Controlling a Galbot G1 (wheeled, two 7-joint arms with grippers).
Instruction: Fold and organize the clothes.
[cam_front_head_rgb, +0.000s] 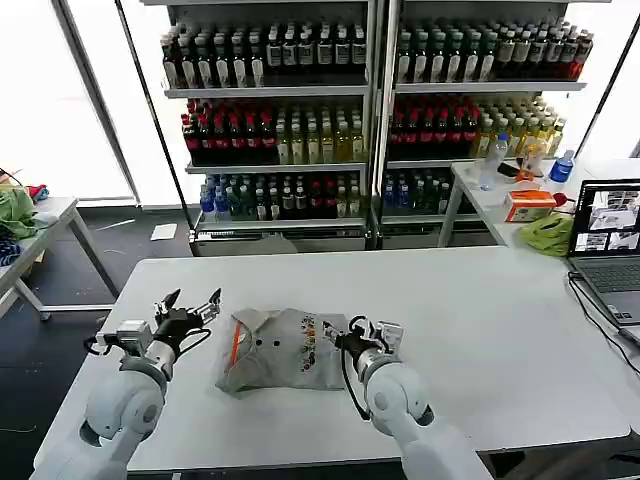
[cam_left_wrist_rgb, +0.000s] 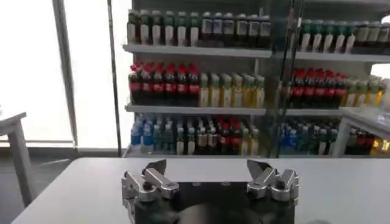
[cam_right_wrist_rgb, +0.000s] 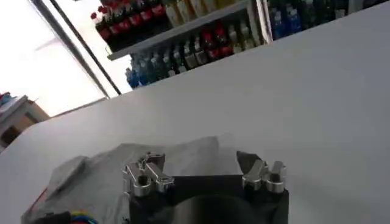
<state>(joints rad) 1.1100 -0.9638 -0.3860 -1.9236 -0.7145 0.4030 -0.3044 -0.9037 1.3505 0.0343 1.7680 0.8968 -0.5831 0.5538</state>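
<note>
One grey T-shirt (cam_front_head_rgb: 275, 352) lies bunched and partly folded on the white table (cam_front_head_rgb: 480, 300), with an orange neck strip toward my left and a multicoloured print (cam_front_head_rgb: 308, 338) on top. My left gripper (cam_front_head_rgb: 195, 297) hovers open just left of the shirt, nothing between its fingers. In the left wrist view the left gripper (cam_left_wrist_rgb: 207, 167) faces bare tabletop. My right gripper (cam_front_head_rgb: 340, 338) sits low at the shirt's right edge. In the right wrist view the right gripper (cam_right_wrist_rgb: 198, 163) is open, with the shirt (cam_right_wrist_rgb: 122, 167) spread just beyond and between its fingers.
A laptop (cam_front_head_rgb: 610, 232) and its cable (cam_front_head_rgb: 600, 320) occupy the table's right edge. A bright green cloth (cam_front_head_rgb: 548, 235) lies on the side table behind it, and another (cam_front_head_rgb: 15, 210) on a table at far left. Shelves of bottles (cam_front_head_rgb: 370, 110) stand behind.
</note>
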